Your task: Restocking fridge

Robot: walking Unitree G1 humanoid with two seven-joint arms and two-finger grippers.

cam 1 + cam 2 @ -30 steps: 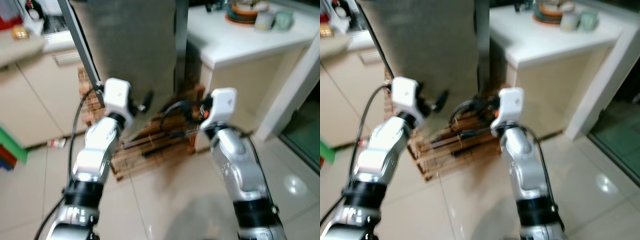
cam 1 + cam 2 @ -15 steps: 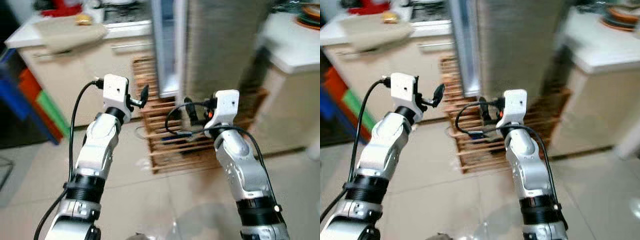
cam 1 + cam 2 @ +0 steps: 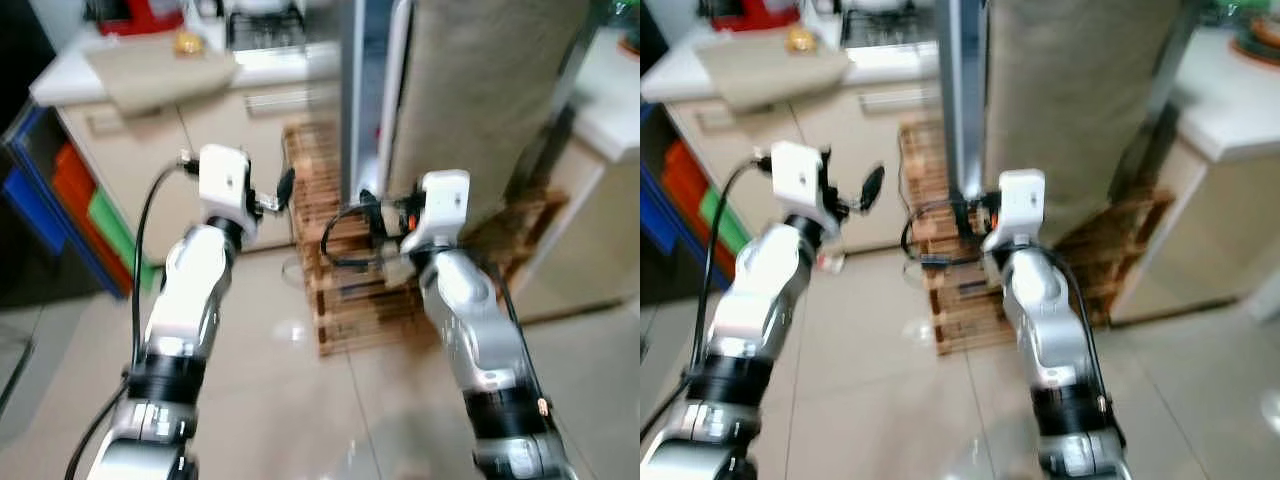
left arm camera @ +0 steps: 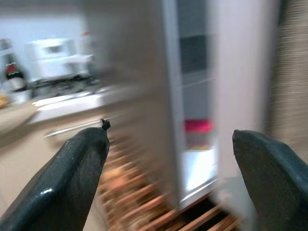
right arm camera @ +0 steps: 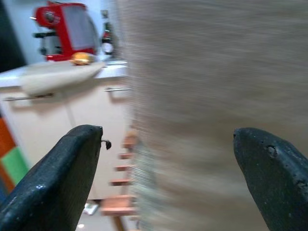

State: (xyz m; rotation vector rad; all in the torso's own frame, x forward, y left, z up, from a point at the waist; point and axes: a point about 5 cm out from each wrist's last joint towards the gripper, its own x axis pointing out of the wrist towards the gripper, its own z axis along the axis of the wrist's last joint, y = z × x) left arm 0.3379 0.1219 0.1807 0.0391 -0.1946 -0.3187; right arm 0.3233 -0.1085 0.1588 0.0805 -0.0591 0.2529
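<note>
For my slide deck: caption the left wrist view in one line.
Left gripper with jaws open and empty, facing the fridge, its door ajar on a pink item inside, wooden pallet below; motion-blurred.

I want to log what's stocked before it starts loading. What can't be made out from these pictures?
- Fridge contents: left wrist view, motion blur; a pink shape is unreadable.
- Fridge upper part: eye views, cut off by the top edge.
- Counter bottle's label: right wrist view, too small and blurred.
- Fridge interior: right wrist view, blocked by the grey door.

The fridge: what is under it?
A wooden pallet lies under the fridge, slats showing at the front. Its rear part and the floor beneath are covered.
</note>
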